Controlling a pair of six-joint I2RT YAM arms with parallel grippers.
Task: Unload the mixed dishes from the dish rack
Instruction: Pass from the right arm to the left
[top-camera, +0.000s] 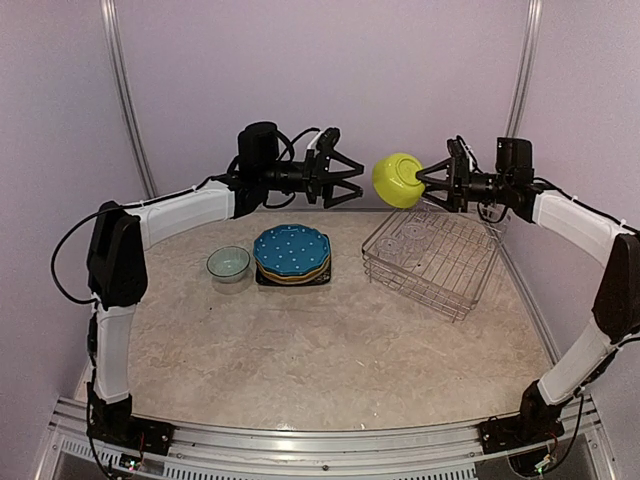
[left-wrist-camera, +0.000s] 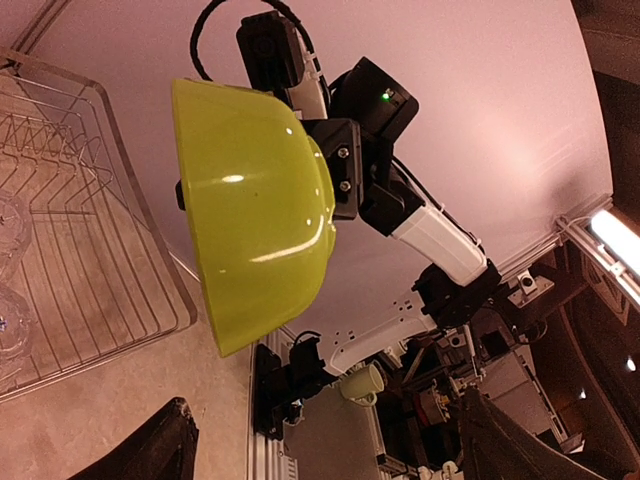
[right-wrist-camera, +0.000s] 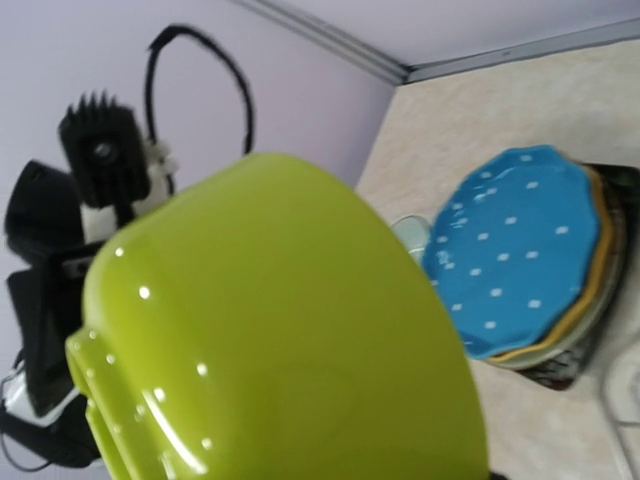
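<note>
My right gripper (top-camera: 423, 181) is shut on the base of the lime-green bowl (top-camera: 396, 180), holding it on its side in the air above the far left corner of the dish rack (top-camera: 455, 270). My left gripper (top-camera: 350, 181) is open, level with the bowl just to its left, not touching it. In the left wrist view the bowl (left-wrist-camera: 250, 210) hangs ahead of my open fingers (left-wrist-camera: 165, 450). It fills the right wrist view (right-wrist-camera: 280, 330) and hides my right fingers. Two clear glasses (top-camera: 412, 231) lie in the rack.
The blue white-dotted plate (top-camera: 291, 249) tops a stack on a black square plate (top-camera: 323, 277) at mid-table. A pale grey-green bowl (top-camera: 229, 263) stands to its left. Walls rise behind and beside the table.
</note>
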